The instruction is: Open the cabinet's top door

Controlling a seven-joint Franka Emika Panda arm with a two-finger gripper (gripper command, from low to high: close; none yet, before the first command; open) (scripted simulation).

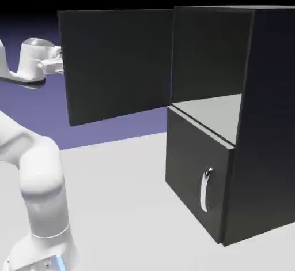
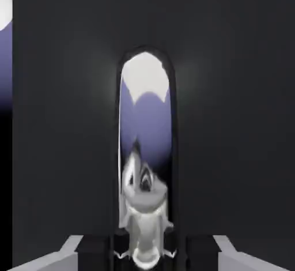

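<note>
Legible text, labels, brands, numbers, signs: none are showing in either view. The tall matte black boxy cabinet (image 1: 253, 120), its swung-out flat black top door panel (image 1: 115, 62) and the shorter black lower door (image 1: 196, 174) with its small curved silver handle (image 1: 205, 190) are all presenting plain, unmarked faces. The white robot arm (image 1: 40, 195) is likewise bearing no readable marking; a small blue patch near its base is too small to read.
</note>
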